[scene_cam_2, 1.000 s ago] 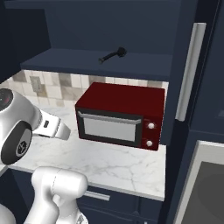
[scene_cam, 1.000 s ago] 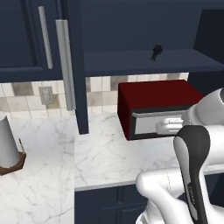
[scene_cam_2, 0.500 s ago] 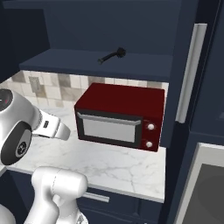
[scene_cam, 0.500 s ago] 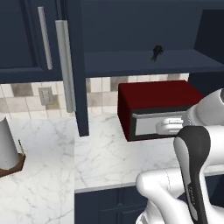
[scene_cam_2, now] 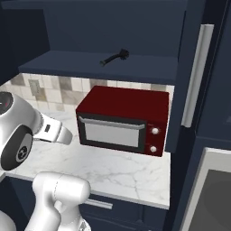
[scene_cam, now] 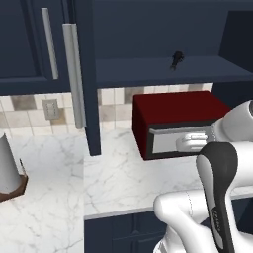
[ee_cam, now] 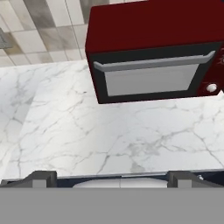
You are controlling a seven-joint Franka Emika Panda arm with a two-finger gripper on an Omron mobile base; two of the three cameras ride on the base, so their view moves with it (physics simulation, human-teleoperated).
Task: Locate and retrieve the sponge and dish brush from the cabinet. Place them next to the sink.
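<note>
The dark navy blue wall cabinet stands open above a white marble counter that carries a dark red microwave oven with a silver bar handle. The small black dish brush lies on the cabinet's open shelf, above the microwave. The two-finger gripper hangs over the counter in front of the microwave with its fingers spread wide, holding nothing.

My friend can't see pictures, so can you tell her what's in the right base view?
A small black dish brush lies on the open shelf of a dark blue cabinet. Below it, a red microwave sits on a white marble counter, with the robot's white arm at the left.
</note>
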